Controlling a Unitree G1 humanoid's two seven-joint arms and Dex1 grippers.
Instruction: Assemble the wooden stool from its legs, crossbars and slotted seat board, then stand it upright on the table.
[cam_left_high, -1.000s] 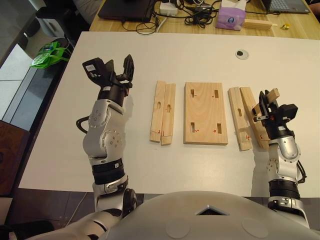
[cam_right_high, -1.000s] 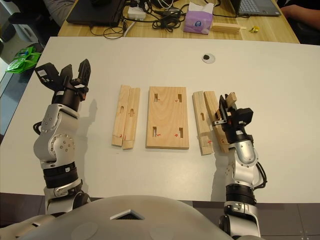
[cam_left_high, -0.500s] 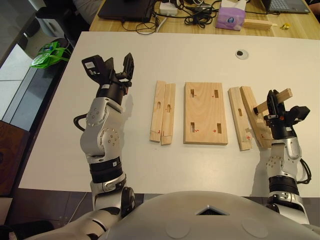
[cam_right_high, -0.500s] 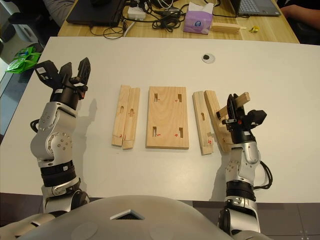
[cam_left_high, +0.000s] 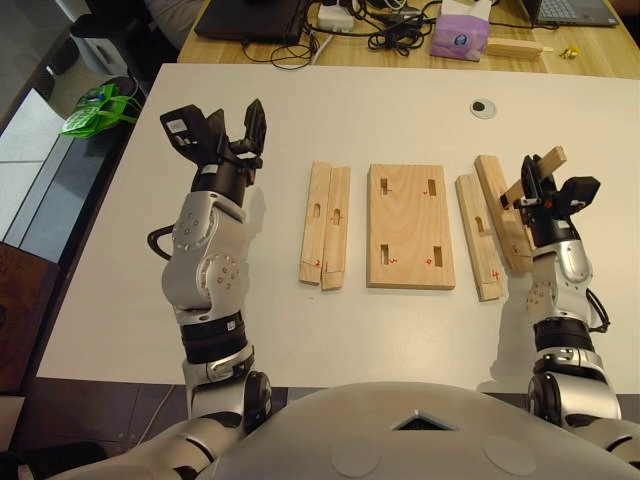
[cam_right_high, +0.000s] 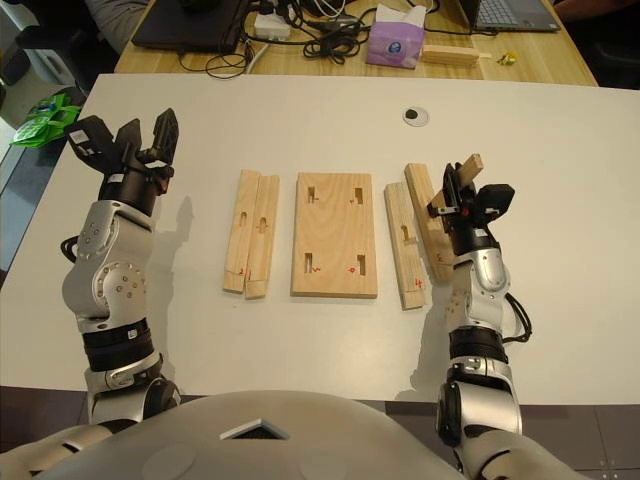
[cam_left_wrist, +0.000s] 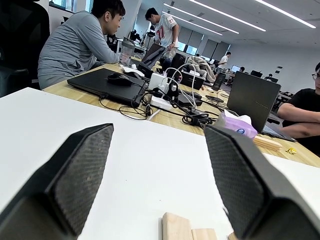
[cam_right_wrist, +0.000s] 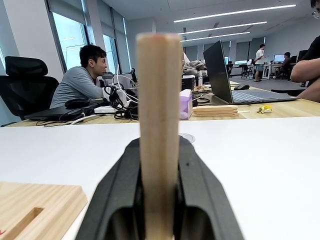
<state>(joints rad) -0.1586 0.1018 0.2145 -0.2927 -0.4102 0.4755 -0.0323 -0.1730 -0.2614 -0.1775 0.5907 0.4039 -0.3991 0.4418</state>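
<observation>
The slotted seat board (cam_left_high: 408, 227) lies flat mid-table. Two legs (cam_left_high: 326, 225) lie side by side to its left. On its right lie two more legs, one straight (cam_left_high: 476, 238) and one angled (cam_left_high: 499, 208). My right gripper (cam_left_high: 533, 190) is shut on a short crossbar (cam_left_high: 545, 167) that slants up over the angled leg; its lower end touches that leg. In the right wrist view the crossbar (cam_right_wrist: 159, 125) stands between the fingers (cam_right_wrist: 112, 200). My left gripper (cam_left_high: 225, 130) hovers open to the left of the left legs, holding nothing (cam_left_wrist: 155, 185).
A small white disc with a black spot (cam_left_high: 484, 107) sits on the table beyond the board. The desk behind carries a tissue box (cam_left_high: 462, 35), a wooden block (cam_left_high: 515, 47), cables and laptops. A green item (cam_left_high: 100, 110) lies off the table's left edge.
My right gripper has carried the crossbar farther from the front edge and turned it. The angled leg has slid the same way. The left arm has hardly moved.
</observation>
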